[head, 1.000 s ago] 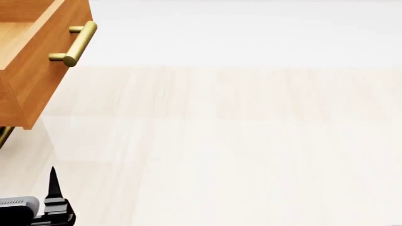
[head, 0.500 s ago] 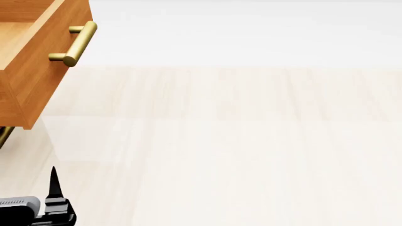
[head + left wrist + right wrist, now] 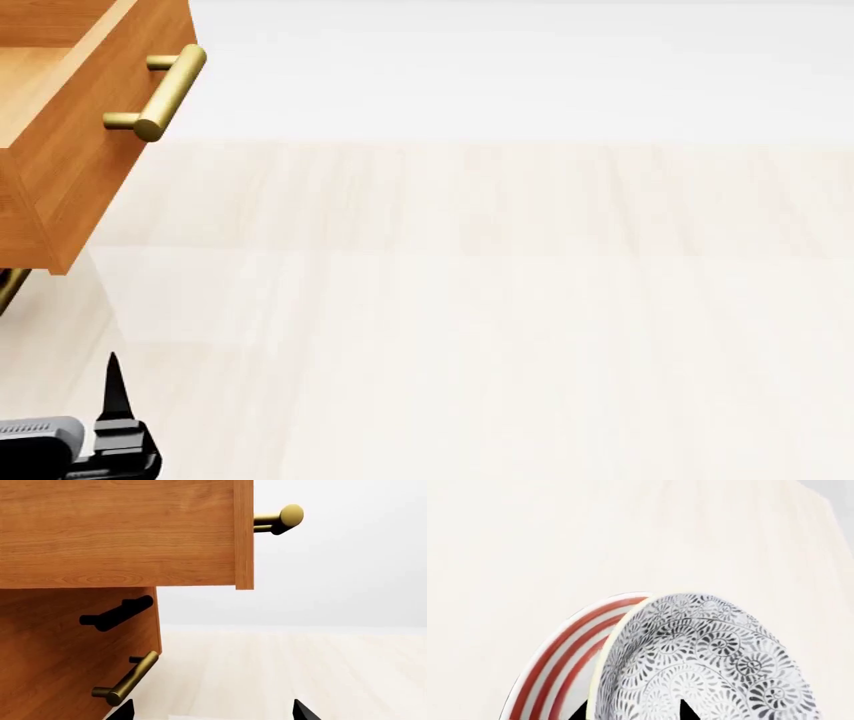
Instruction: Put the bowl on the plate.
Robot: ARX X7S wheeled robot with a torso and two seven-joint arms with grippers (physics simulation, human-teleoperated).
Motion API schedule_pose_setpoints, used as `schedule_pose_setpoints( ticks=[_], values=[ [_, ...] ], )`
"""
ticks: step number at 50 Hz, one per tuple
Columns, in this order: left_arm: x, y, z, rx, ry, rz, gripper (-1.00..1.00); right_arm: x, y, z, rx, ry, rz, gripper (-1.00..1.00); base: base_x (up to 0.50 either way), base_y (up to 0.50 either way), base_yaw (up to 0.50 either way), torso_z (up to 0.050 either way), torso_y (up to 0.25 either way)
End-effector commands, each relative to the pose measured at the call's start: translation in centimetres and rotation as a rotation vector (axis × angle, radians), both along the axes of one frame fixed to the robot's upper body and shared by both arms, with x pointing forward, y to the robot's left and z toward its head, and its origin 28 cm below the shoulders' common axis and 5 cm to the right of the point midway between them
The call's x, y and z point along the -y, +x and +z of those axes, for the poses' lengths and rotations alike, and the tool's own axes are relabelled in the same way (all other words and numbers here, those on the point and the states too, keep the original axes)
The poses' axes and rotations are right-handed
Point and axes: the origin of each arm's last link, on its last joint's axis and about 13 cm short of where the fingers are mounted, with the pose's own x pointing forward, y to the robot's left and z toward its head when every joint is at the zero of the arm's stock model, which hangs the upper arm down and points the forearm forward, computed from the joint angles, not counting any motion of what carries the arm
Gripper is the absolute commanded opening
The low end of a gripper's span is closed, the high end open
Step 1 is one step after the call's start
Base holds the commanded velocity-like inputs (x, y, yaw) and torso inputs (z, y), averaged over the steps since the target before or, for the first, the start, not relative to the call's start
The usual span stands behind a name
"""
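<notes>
- In the right wrist view we see the bowl (image 3: 707,660) filling the lower right of the frame, its grey floral inside turned toward the camera.
- The bowl is round, so it has no long axis we can name; its opening faces us in this view, and its rim runs off the lower edge of the frame.
- The plate (image 3: 564,655) shows as a crescent of red rings at the bowl's left, from lower left up to the frame's middle. The bowl overlaps it; we cannot tell whether the two touch or whether the bowl is above it.
- Of the right gripper (image 3: 634,711) we see two dark fingertips at the bottom edge, one at the bowl's rim and one over its inside. They stand apart, but we cannot tell whether they clamp the rim.
- In the left wrist view the left gripper (image 3: 212,711) shows two dark tips at the bottom edge, well apart with nothing between them.
- The same view shows a wooden cabinet (image 3: 60,650) at left, with an open drawer (image 3: 120,530) jutting out at upper left.
- In the head view the drawer sits at upper left over a pale floor (image 3: 534,320); neither bowl nor plate appears there.
</notes>
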Motion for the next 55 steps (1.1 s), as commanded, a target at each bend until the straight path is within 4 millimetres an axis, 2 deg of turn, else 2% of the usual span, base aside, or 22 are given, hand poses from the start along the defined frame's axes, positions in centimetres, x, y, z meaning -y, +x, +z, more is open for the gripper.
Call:
schedule_pose_setpoints(
  ticks=[1,14,25,32,55],
  values=[
    [0.0,0.0,0.1,0.003,0.002,0.001,1.0,0.2,0.5,0.2,0.033,-0.005,-0.011,1.0,0.0,0.0,0.0,0.0,0.0],
    [0.0,-0.1,0.2,0.005,0.003,0.0,1.0,0.1,0.4,0.6,0.071,0.022,-0.001,1.0,0.0,0.0,0.0,0.0,0.0],
    [0.0,-0.2,0.3,0.008,0.004,-0.002,1.0,-0.3,0.1,2.3,0.179,0.089,0.029,1.0,0.0,0.0,0.0,0.0,0.0],
    [0.1,-0.2,0.2,0.009,0.002,-0.004,1.0,-1.1,0.4,3.4,0.266,0.191,0.073,1.0,0.0,0.0,0.0,0.0,0.0],
    [0.0,-0.3,0.1,0.007,-0.002,0.001,1.0,-1.8,1.7,6.8,0.431,0.181,0.13,1.0,0.0,0.0,0.0,0.0,0.0]
  ],
)
